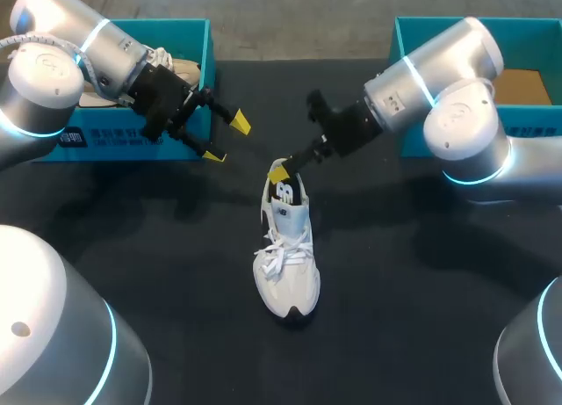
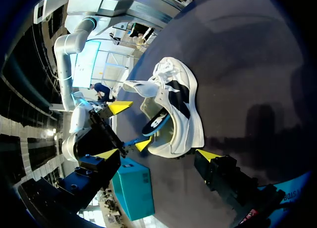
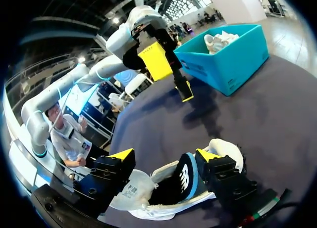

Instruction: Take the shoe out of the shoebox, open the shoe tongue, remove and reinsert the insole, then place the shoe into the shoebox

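The white lace-up mesh sneaker [image 1: 285, 256] stands upright on its sole near the middle of the black bench [image 1: 413, 273]. Its dark-capped toe points toward my side and its heel toward the far edge. My right tool [image 1: 283, 169] is at the shoe's heel opening. In the right wrist view its two fingers stand wide apart and straddle the collar. The white tongue [image 3: 130, 189] is folded out beneath one finger. The black insole with a blue edge [image 3: 184, 178] stands up out of the shoe, close against the inner face of the other finger. I see no contact from two sides, so I record this tool as spread and holding nothing. My left tool [image 1: 226, 139] hangs above the bench, apart from the shoe and just in front of the left teal box [image 1: 140, 137]. Its fingers are fully spread with nothing between them. From its wrist camera the shoe lies ahead of the fingers, untouched. The left teal box sits at the far left of the bench and holds a pale second shoe [image 1: 180, 69]. The right teal box [image 1: 537, 119] sits at the far right, partly covered by my right arm, with a brown floor showing inside.
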`<state>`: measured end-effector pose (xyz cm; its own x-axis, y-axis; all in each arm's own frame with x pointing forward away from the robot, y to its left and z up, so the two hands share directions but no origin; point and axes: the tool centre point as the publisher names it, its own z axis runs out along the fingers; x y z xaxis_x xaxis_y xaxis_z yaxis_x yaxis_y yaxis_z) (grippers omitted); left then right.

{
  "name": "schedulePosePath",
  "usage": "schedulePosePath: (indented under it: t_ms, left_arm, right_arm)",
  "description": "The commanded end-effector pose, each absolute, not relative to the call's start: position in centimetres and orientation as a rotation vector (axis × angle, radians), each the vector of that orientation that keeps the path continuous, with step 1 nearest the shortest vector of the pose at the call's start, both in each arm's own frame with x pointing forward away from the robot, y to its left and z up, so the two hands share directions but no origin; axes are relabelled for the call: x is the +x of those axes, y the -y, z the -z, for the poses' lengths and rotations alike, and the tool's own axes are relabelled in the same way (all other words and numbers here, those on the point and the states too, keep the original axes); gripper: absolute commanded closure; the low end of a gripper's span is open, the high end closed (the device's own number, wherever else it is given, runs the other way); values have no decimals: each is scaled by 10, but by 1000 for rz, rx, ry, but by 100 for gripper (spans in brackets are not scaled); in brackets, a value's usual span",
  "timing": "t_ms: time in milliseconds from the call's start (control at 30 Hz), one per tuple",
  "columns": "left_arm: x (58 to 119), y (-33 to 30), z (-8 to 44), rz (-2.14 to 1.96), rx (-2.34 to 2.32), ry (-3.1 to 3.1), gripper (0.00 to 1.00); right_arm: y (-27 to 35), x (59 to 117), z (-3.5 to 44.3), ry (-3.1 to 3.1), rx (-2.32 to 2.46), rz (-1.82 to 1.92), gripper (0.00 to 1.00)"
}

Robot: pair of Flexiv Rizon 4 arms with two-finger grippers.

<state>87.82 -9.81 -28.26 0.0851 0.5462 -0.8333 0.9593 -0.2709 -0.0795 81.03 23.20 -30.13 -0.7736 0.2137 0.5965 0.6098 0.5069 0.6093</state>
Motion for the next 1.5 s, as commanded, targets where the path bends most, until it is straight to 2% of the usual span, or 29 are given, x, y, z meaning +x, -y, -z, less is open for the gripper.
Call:
schedulePosePath:
  t_ms: [33, 533, 600, 667, 700, 800, 833, 867, 1200, 1500]
  left_arm:
    - [877, 98, 282, 1079, 1871, -1480, 0]
    - [877, 98, 282, 1079, 1871, -1480, 0]
    - [877, 98, 282, 1079, 1871, -1480, 0]
    - [877, 98, 282, 1079, 1871, -1480, 0]
    - [877, 98, 282, 1079, 1871, -1480, 0]
    - [877, 98, 282, 1079, 1871, -1480, 0]
    - [877, 98, 282, 1079, 1871, -1480, 0]
    - [877, 98, 282, 1079, 1871, -1480, 0]
    - [877, 98, 282, 1079, 1871, -1480, 0]
    - [877, 98, 282, 1079, 1871, -1480, 0]
  right_arm:
    - [-237, 814, 301, 2303, -662, 1188, 27]
    - [-241, 828, 286, 2340, -634, 1205, 18]
    - [-238, 827, 282, 2344, -656, 1221, 20]
    - [-234, 826, 279, 2338, -685, 1232, 31]
    - [-232, 824, 277, 2343, -711, 1225, 51]
    - [-227, 821, 274, 2338, -802, 1212, 69]
    - [-227, 821, 274, 2338, -802, 1212, 69]
    - [-221, 819, 271, 2341, -903, 1183, 100]
    - [-203, 811, 257, 2453, -1229, 1021, 100]
    - [-195, 808, 254, 2522, -1308, 907, 100]
